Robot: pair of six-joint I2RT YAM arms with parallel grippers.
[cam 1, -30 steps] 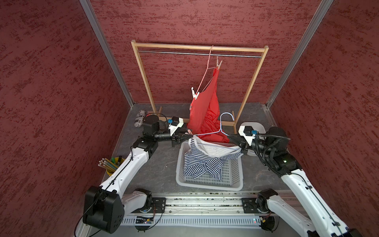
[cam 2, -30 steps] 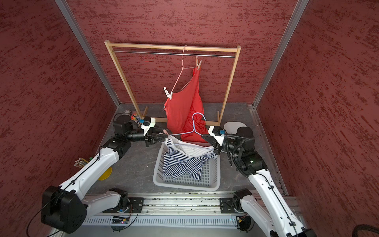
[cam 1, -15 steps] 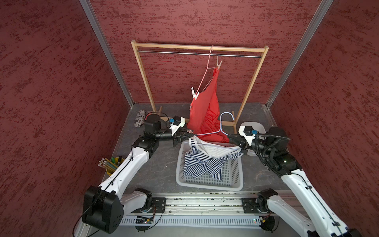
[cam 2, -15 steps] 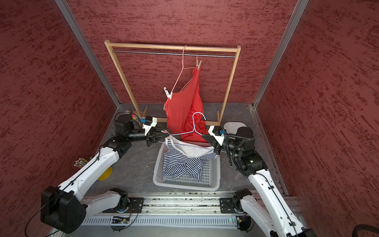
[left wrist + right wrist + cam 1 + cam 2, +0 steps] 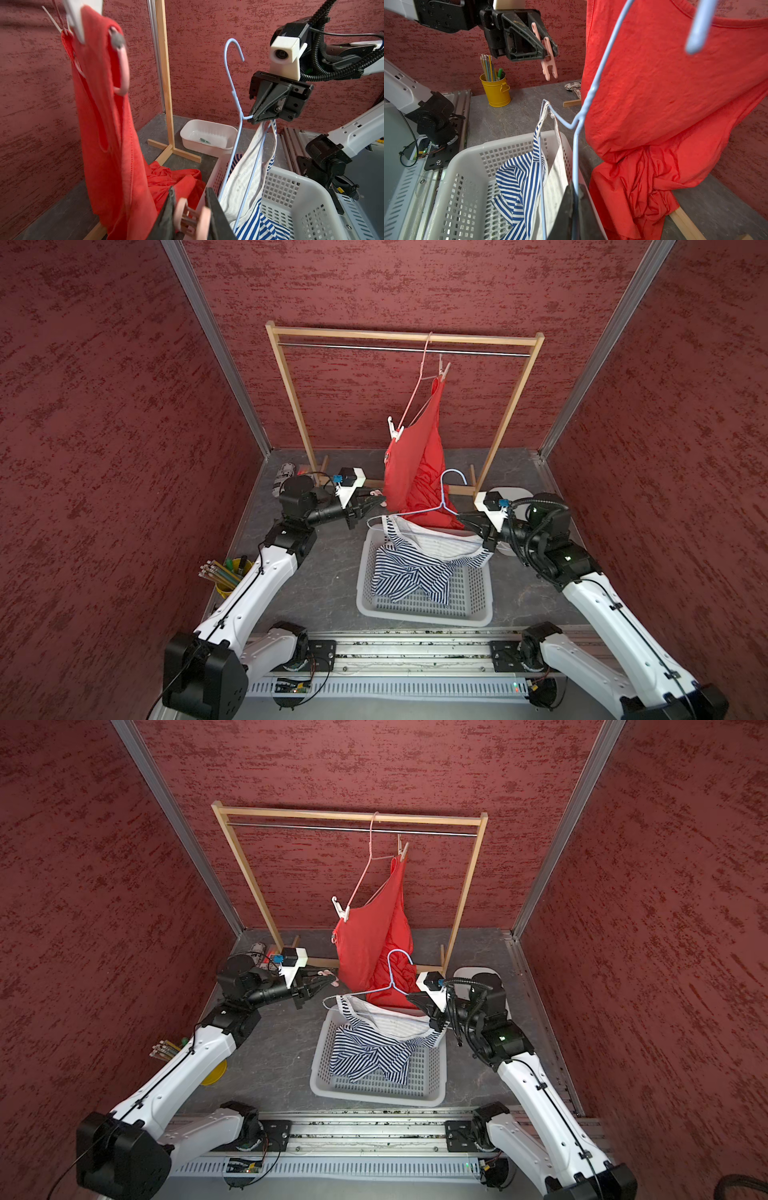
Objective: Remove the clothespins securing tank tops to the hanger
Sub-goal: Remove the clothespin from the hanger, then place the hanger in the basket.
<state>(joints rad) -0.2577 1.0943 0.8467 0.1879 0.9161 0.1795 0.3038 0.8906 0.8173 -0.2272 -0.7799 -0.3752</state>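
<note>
Left claw (image 5: 374, 502) is pinched nearly closed on a pink clothespin (image 5: 549, 60), which lies slantwise across the fingers with its forked end sticking out past them. Up and a little beyond that claw, a white clothespin (image 5: 395, 432), curled end uppermost, clamps the red top (image 5: 411, 464) to the low end of the tilted pink hanger (image 5: 415, 398). A beige clothespin (image 5: 443, 369) holds the high end, just under the rail (image 5: 353, 347). To this claw's right, the striped top (image 5: 415, 572) droops from a blue hanger (image 5: 444, 493) into the basket (image 5: 419, 616). Right claw (image 5: 465, 519) is clamped shut on that hanger's far shoulder. With that claw occupied, the left arm looks nearer the white clothespin: an upward reach, once the pink one is let go.
</note>
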